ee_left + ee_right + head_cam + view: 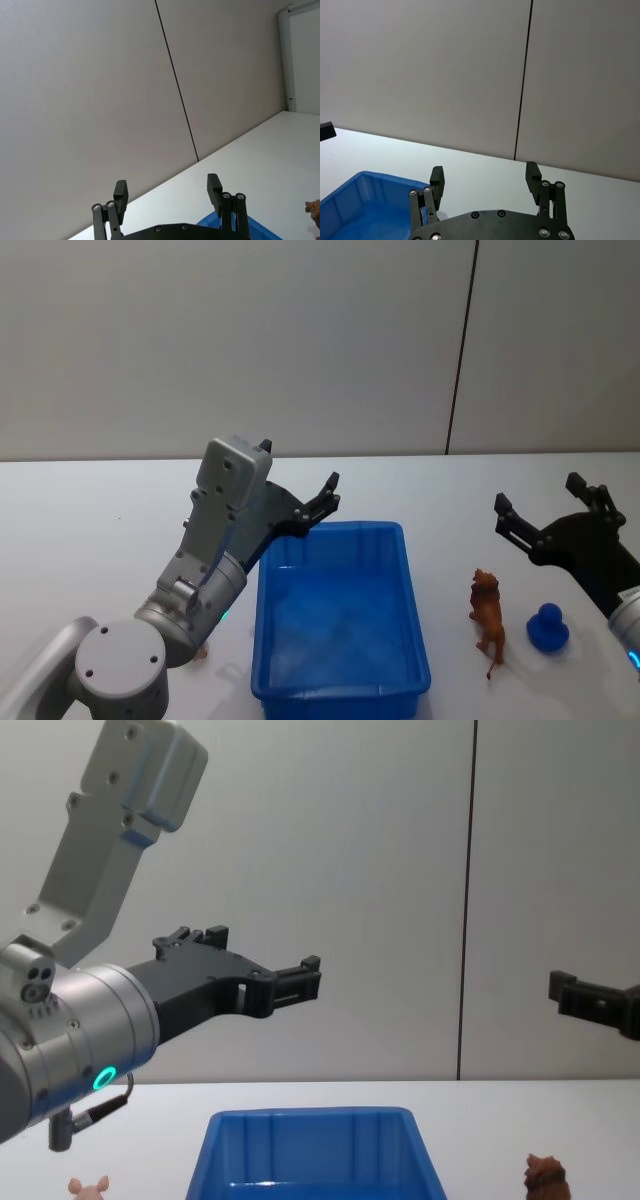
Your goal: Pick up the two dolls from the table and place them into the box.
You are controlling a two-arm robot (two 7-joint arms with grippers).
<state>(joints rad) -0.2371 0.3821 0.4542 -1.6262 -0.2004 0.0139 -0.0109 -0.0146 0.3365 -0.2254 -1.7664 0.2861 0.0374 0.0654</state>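
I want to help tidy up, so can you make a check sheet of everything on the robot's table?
Surface: plain white tabletop, no spills seen.
Job's things: bright blue plastic bin, no doll inside; small brown lion-like figure standing right of it; pale pink pig figure left of it.
Clutter: small blue duck-shaped toy beside the brown figure.
Grippers: left gripper open, raised near the bin's far edge; right gripper open, raised over the table's right side.
Cables: short dark cable under the left arm.
Surroundings: grey wall panels with a dark seam.

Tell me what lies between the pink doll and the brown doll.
The blue box lies between them. The chest view shows the pink doll at its left side and the brown doll at its right side.
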